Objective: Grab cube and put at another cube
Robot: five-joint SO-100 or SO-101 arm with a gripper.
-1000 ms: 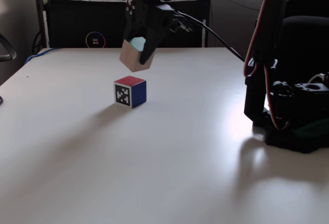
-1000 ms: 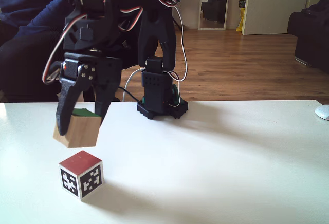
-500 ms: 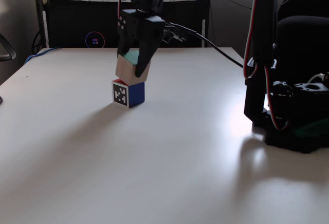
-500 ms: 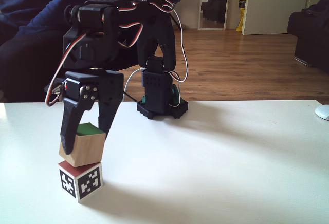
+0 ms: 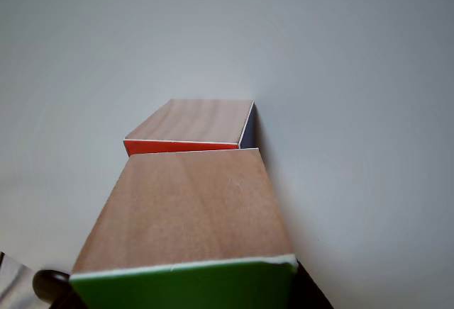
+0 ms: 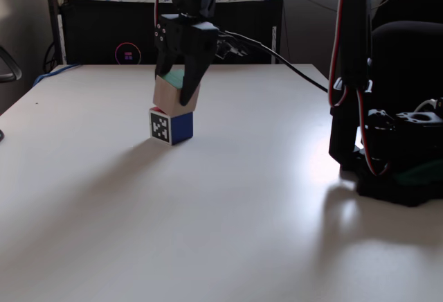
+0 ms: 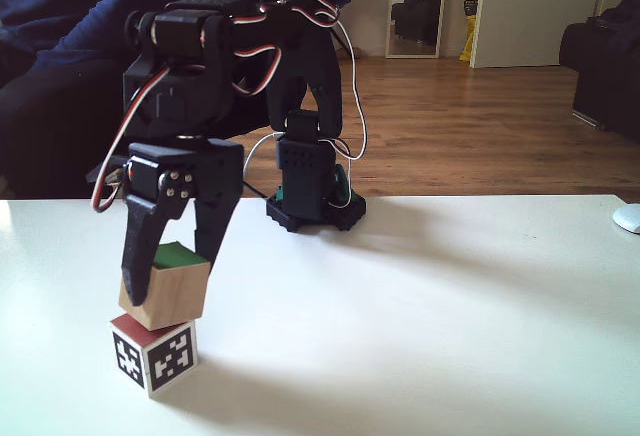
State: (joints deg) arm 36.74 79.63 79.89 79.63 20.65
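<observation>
Cube (image 7: 166,291) (between the jaws) rests tilted on another cube (image 7: 155,352).

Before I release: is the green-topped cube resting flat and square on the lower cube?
No: the green-topped cube sits tilted on the lower cube, with the tool around it.

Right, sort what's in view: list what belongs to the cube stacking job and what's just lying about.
Part of the job:
- the cube with the green face, held between the fingers
- the other cube, underneath it, with printed markers
- the gripper

Just lying about:
- white table
- black cabinet behind the table
- white object at the table's right edge in a fixed view
</observation>
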